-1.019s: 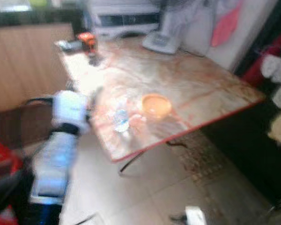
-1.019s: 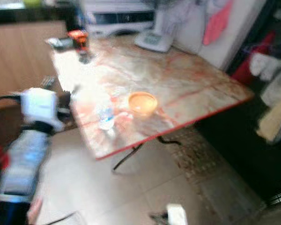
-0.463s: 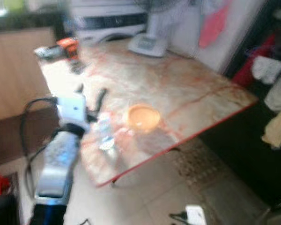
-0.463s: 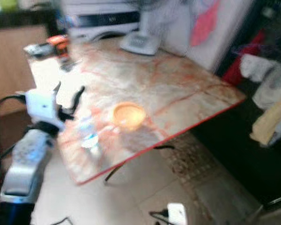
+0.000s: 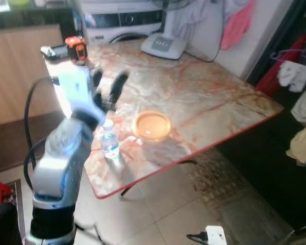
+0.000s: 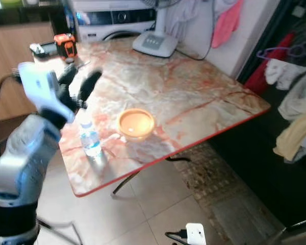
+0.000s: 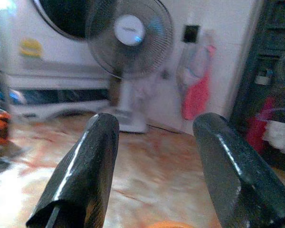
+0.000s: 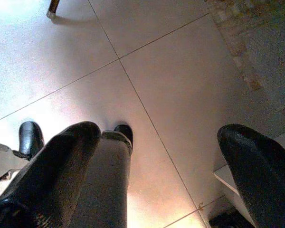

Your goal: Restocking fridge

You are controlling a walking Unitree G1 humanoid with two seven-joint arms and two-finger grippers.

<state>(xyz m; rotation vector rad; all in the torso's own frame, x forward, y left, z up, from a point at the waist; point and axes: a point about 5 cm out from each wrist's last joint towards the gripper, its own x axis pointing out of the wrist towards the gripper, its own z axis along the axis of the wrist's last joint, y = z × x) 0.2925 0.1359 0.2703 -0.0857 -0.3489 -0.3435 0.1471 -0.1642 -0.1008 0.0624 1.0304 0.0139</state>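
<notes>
A small clear water bottle [image 5: 109, 144] with a blue label stands upright near the front left edge of a marble-patterned table [image 5: 194, 97]. Beside it, to the right, sits an orange bowl [image 5: 152, 125]. My left gripper [image 5: 107, 84] is raised above the table, just behind and above the bottle, open with nothing between its fingers [image 7: 88, 161]. In the left wrist view it looks across the table toward a fan [image 7: 129, 42]. My right gripper [image 8: 159, 175] hangs open over the floor tiles.
An orange tape measure [image 5: 76, 48] and a small dark gadget lie at the table's far left corner. The fan's base [image 5: 163, 45] and a washing machine [image 5: 122, 20] are at the back. Clothes [image 5: 301, 97] hang on the right. A white part of my right arm shows above the floor.
My left arm has risen from the table's edge to above the bottle, fingers spread. The camera has shifted, so the table sits differently in the picture and now looks sharp.
</notes>
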